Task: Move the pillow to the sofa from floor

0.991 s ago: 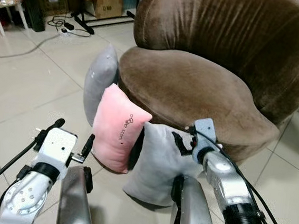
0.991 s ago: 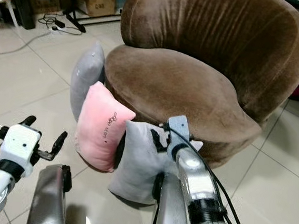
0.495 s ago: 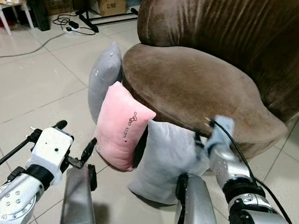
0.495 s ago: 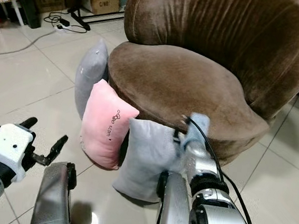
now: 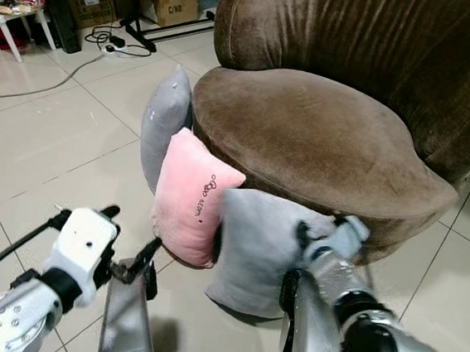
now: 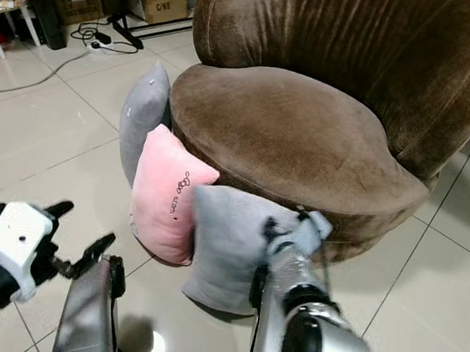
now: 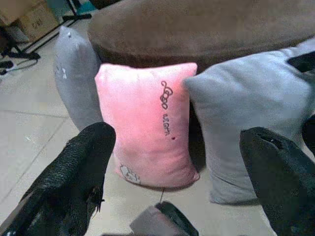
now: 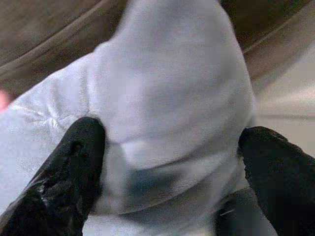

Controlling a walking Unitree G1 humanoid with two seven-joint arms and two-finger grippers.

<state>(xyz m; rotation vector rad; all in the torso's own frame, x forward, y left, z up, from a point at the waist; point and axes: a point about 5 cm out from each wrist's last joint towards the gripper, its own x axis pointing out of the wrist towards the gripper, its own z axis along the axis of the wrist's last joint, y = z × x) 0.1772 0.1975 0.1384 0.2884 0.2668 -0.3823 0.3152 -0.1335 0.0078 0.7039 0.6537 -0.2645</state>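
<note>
- Compared with a second ago, the right gripper is sitting lower and closer against the soft light-grey square pillow, its wrist now pressing at the pillow's upper right corner rather than hovering above it.
- Its two black fingers are standing wide apart, and a bulging fold of the grey pillow is lying between them, touching the inner faces of both; the jaws are not yet pinching it tight.
- That grey pillow is standing upright on the glossy beige tiled floor, leaning back against the front of the round brown velvet sofa.
- Just beside it on the robot's left, a pink plush pillow with dark script lettering is also leaning upright against the sofa, its edge touching the grey one.
- Behind the pink pillow, a second grey pillow is resting edge-on against the sofa's side.
- The left gripper is hanging low over the floor in front of the pink pillow, its fingers spread wide and holding nothing; the pink and light-grey pillows are showing between them, well apart from the tips.
- Cardboard boxes and black cables are lying on the floor far behind.
</note>
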